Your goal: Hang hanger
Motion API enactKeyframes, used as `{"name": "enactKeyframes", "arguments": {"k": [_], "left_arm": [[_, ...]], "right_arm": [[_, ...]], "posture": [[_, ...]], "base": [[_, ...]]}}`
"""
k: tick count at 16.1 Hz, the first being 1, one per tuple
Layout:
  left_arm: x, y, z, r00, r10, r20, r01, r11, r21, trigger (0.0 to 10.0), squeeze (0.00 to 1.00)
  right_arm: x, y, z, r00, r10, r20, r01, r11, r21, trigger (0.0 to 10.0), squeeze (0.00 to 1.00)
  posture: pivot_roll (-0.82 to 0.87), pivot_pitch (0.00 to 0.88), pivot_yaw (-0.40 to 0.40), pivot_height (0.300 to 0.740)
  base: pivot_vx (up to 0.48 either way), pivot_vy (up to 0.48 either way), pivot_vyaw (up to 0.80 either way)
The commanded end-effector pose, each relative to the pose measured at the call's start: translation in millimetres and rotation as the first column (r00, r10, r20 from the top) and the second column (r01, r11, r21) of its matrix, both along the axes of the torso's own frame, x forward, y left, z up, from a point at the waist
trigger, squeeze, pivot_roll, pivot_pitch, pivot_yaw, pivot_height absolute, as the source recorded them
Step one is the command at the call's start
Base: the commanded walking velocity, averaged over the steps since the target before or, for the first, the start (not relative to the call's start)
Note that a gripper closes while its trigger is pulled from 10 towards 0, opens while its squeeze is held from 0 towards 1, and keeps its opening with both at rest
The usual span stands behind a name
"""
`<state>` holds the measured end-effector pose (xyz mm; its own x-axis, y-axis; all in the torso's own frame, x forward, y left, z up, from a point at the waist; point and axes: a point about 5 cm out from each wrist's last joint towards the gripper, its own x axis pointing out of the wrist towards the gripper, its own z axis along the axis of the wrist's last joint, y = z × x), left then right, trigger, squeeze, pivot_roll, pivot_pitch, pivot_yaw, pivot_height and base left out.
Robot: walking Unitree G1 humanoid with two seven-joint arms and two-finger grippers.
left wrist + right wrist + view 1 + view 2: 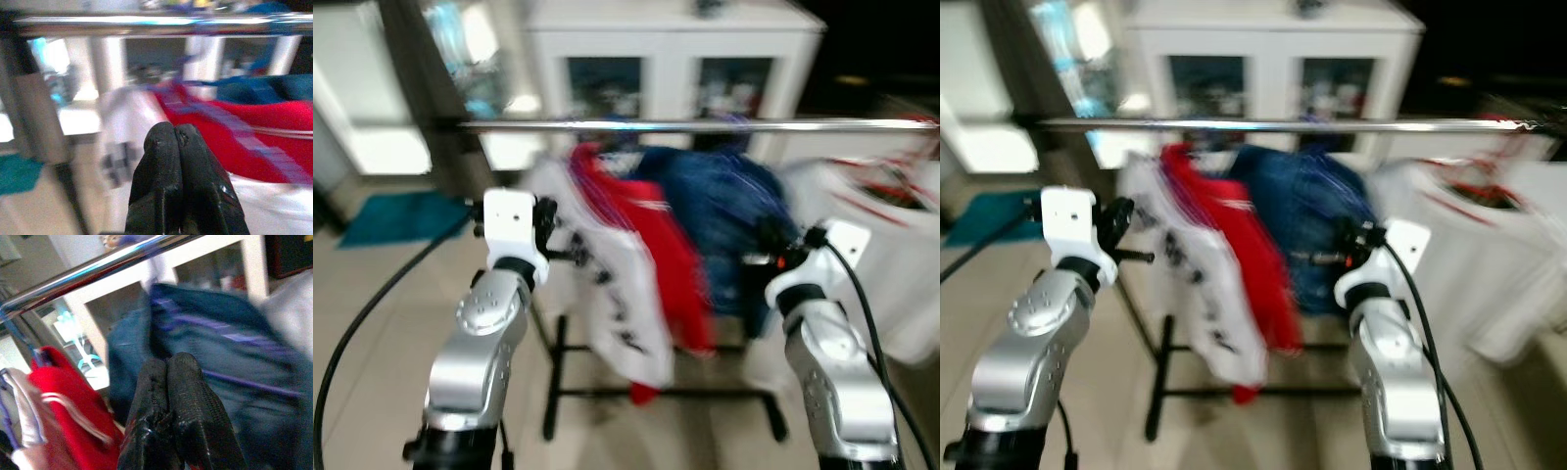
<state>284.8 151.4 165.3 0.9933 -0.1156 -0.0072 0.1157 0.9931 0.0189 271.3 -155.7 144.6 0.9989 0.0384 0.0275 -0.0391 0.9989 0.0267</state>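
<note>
- A long silver metal rail [705, 125] runs across the upper part of the frame, from left of centre to the right edge.
- Behind the rail, at upper centre, stands a white glass-door cabinet [671, 69].
- Below the rail at centre hang three garments side by side: a white printed garment [607, 284] leftmost, a red garment [656, 255] just right of it and touching, a blue denim garment [724, 225] further right, partly behind the red one.
- At the right edge hangs a white garment on a red hanger [881, 235], apart from the denim.
- A black metal rack base [656, 394] lies on the floor at lower centre, under the garments.
- A teal floor mat [401, 217] lies at middle left, well apart from the rack.
</note>
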Motion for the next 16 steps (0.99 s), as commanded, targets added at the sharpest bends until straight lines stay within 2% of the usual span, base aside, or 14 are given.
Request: {"name": "enactKeyframes", "arguments": {"k": [1,2,3,6,8,11,12,14,16], "left_arm": [[0.8,-3.4,5,1.0,-0.013,0.019,0.013,1.0,-0.003,10.0,0.0],[1.3,-4.0,5,1.0,-0.011,0.019,0.011,1.0,0.003,10.0,0.0],[2.5,-3.1,5,1.0,-0.005,0.027,0.004,1.0,0.023,10.0,0.0],[1.9,-3.1,5,0.999,-0.003,0.041,0.0,0.998,0.055,10.0,0.0],[1.8,-2.4,6,0.999,-0.004,0.046,0.001,0.998,0.068,10.0,0.0],[2.5,-2.3,6,0.999,-0.007,0.05,0.005,0.999,0.037,10.0,0.0],[4.0,-0.7,6,0.999,-0.002,0.047,0.0,0.999,0.034,10.0,0.0],[5.0,-1.4,6,0.999,-0.006,0.048,0.004,0.999,0.04,10.0,0.0],[4.9,-4.7,7,0.998,-0.034,0.053,0.034,0.999,-0.001,10.0,0.0]], "right_arm": [[-1.1,-6.5,1,1.0,-0.019,0.012,0.019,1.0,-0.006,10.0,0.0],[-1.6,-7.3,2,1.0,-0.014,0.019,0.014,1.0,0.005,10.0,0.0],[-1.3,-10.7,9,0.996,-0.036,0.083,0.035,0.999,0.019,10.0,0.0],[-4.1,-4.3,6,0.997,0.03,0.064,-0.033,0.998,0.055,10.0,0.0],[-4.9,1.9,3,0.997,0.058,0.053,-0.06,0.998,0.02,10.0,0.0],[-4.8,5.1,3,0.996,0.051,0.067,-0.051,0.999,-0.008,10.0,0.0],[-5.2,7.0,5,0.995,0.069,0.074,-0.073,0.996,0.057,10.0,0.0],[-5.0,5.7,6,0.996,0.054,0.075,-0.059,0.996,0.066,10.0,0.0],[-4.8,4.1,7,0.995,0.044,0.086,-0.051,0.996,0.075,10.0,0.0]], "posture": [[-0.03,0.014,0.036,0.74],[-0.03,0.014,0.036,0.74],[-0.03,0.005,0.035,0.74],[-0.03,0.0,0.03,0.74],[-0.03,0.0,0.028,0.74],[-0.02,0.0,0.031,0.74],[-0.03,0.0,0.039,0.74],[-0.03,0.003,0.043,0.74],[-0.03,0.007,0.045,0.74]], "base": [[0.0,0.0,0.0],[0.0,0.0,0.0],[0.0,0.0,0.0],[0.0,0.0,0.0],[0.0,-0.131,0.29],[0.0,-0.096,0.8],[0.0,0.0,0.0],[0.0,0.0,0.0],[0.0,0.0,0.0]]}}
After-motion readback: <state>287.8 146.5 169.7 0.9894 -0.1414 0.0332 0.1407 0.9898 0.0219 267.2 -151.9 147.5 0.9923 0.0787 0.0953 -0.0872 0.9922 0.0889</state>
